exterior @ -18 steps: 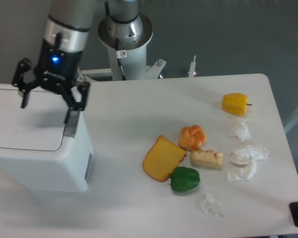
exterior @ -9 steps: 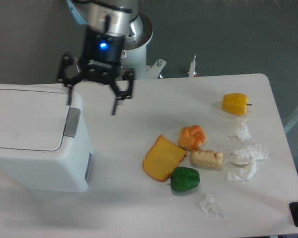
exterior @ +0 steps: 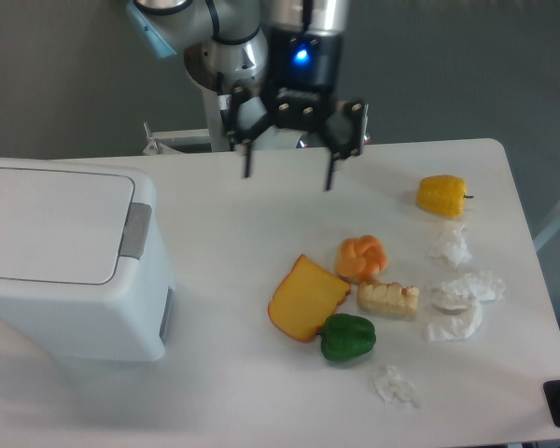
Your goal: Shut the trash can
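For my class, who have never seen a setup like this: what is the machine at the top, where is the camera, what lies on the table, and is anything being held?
One fixed camera looks down on a white table from above. The machine at the top is a robot arm; its end effector, two thin fingers spread open, holds nothing. At the left stands a large white trash can with its lid lying flat, closed. At the right lie toy-like foods: a yellow pepper, an orange bun-like piece, an orange wedge, a pale corn-like piece and a green pepper, with crumpled white paper scraps nearby.
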